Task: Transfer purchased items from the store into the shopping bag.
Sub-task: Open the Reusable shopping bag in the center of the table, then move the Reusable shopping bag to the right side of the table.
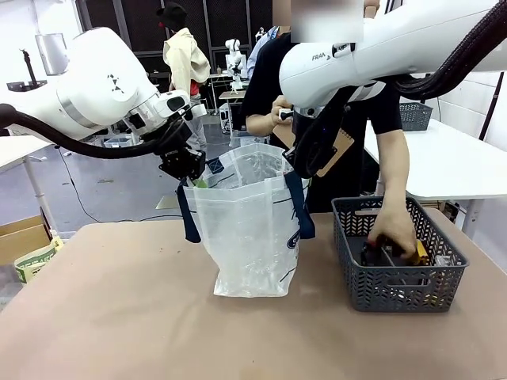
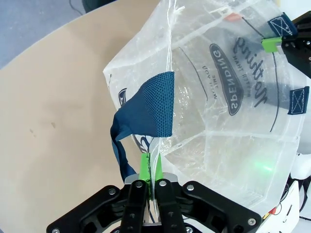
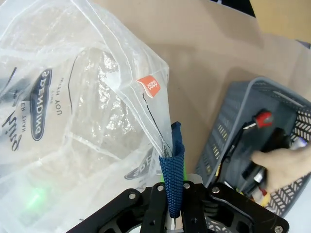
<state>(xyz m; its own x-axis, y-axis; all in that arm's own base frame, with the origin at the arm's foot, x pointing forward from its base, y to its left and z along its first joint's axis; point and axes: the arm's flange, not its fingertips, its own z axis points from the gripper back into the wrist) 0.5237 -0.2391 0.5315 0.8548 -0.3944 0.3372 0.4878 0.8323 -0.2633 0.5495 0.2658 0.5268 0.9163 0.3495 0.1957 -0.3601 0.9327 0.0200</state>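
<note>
Shopping bag (image 1: 249, 229) film looks thin, light and floppy. It would likely sag or fold shut wherever it is let go, and the slick plastic may slide between pads. The sewn navy strap handles (image 2: 150, 107) and the hemmed rim beside them seem the firmest places to grip. It stands on the tan table (image 1: 119, 309), just left of the dark grey basket (image 1: 396, 289), held up and spread at the mouth from both sides. The left gripper (image 2: 151, 166) is pinched together on the rim film at the foot of one strap. The right gripper (image 3: 173, 169) is clamped on the opposite strap and the rim under it. The shopping bag is translucent whitish plastic with dark script lettering, an oval navy logo and a small orange tag (image 3: 148, 85) at one seam; it appears empty. A person's hand (image 1: 394, 233) reaches into the basket among the purchased items (image 1: 372, 255), dark pieces with some yellow, too jumbled to name.
</note>
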